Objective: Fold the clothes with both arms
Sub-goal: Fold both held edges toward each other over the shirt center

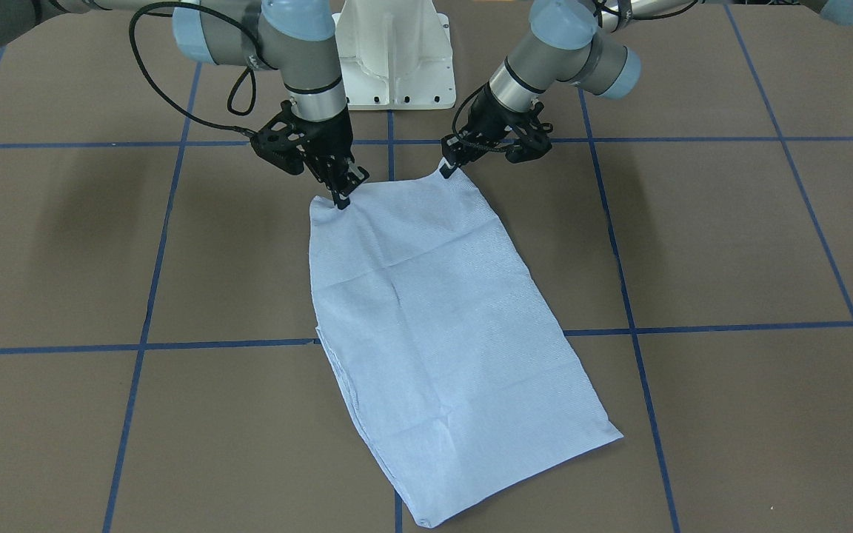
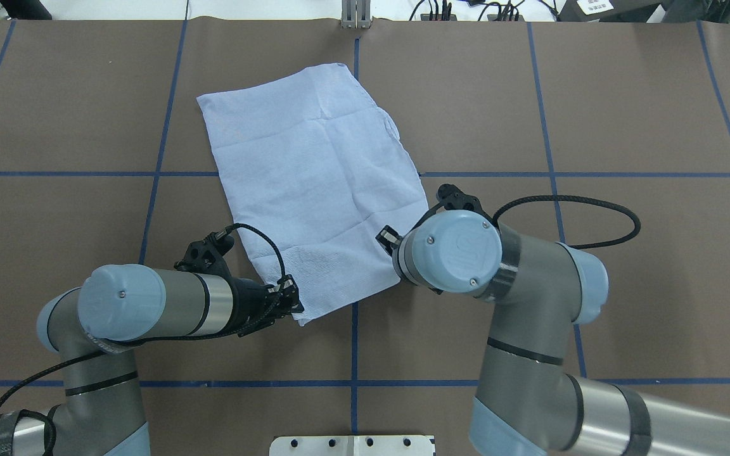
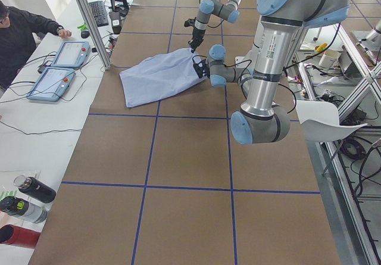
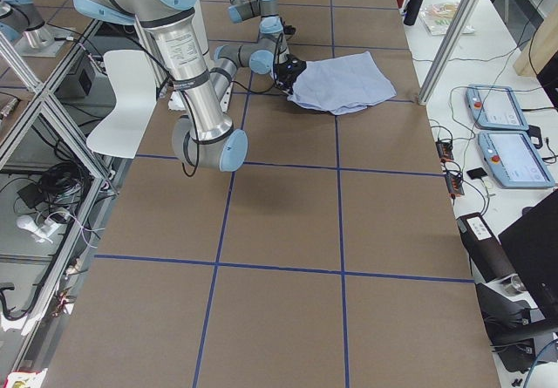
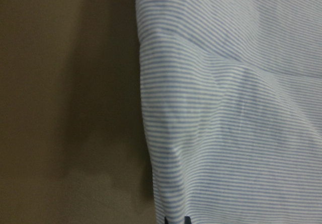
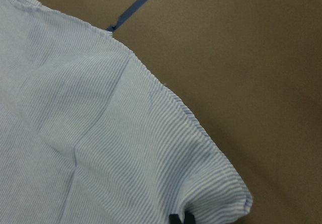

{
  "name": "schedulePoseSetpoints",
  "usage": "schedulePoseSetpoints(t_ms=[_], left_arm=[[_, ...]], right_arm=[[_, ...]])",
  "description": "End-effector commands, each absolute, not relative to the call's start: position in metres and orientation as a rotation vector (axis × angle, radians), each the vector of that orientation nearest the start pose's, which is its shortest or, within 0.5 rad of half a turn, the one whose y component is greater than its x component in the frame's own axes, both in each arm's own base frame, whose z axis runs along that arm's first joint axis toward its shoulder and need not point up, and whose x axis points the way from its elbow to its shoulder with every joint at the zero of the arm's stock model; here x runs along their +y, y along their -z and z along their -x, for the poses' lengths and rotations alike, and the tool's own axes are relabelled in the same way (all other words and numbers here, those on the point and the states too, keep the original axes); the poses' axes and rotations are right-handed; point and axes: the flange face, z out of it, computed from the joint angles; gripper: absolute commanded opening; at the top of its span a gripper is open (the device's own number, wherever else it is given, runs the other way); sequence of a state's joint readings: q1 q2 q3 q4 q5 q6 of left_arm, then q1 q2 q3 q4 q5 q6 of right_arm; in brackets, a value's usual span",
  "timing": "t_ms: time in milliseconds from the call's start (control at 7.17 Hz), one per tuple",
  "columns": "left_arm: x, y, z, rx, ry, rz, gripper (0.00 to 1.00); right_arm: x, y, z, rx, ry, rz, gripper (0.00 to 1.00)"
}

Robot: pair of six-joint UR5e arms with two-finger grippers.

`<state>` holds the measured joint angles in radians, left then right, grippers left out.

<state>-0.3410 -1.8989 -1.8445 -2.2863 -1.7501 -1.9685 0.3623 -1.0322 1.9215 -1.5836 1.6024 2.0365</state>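
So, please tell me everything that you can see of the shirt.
The shirt is light blue cloth with fine white stripes, folded into a long creased rectangle. It lies slanted on the brown table. Its two corners nearest the robot are pinched by the left gripper and the right gripper.

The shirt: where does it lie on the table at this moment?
In the overhead view the folded shirt lies mostly just left of centre, its two near corners pinched by the left gripper and the right gripper.
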Motion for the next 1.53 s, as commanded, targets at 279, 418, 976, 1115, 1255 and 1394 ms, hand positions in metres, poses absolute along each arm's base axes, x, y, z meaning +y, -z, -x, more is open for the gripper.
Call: schedulePoseSetpoints(t_ms=[279, 418, 976, 1115, 1255, 1394], left_arm=[[-0.229, -0.185, -0.45, 1.437, 0.397, 0.287, 0.0], [-0.218, -0.158, -0.419, 1.415, 0.373, 0.316, 0.0], [-0.299, -0.182, -0.439, 1.278, 0.408, 0.189, 0.0], [-0.327, -0.186, -0.446, 1.26, 0.409, 0.134, 0.0], [-0.357, -0.194, -0.441, 1.24, 0.417, 0.076, 0.0], [-0.389, -0.196, -0.442, 1.221, 0.435, 0.033, 0.0]], right_arm=[[-0.216, -0.154, 0.435, -0.895, -0.693, 0.134, 0.0], [-0.218, -0.149, 0.418, -0.901, -0.7, 0.131, 0.0], [-0.283, -0.157, 0.463, -0.802, -0.702, 0.012, 0.0], [-0.316, -0.155, 0.487, -0.813, -0.719, -0.018, 0.0], [-0.344, -0.163, 0.504, -0.828, -0.73, -0.041, 0.0], [-0.365, -0.169, 0.507, -0.826, -0.71, -0.075, 0.0]])
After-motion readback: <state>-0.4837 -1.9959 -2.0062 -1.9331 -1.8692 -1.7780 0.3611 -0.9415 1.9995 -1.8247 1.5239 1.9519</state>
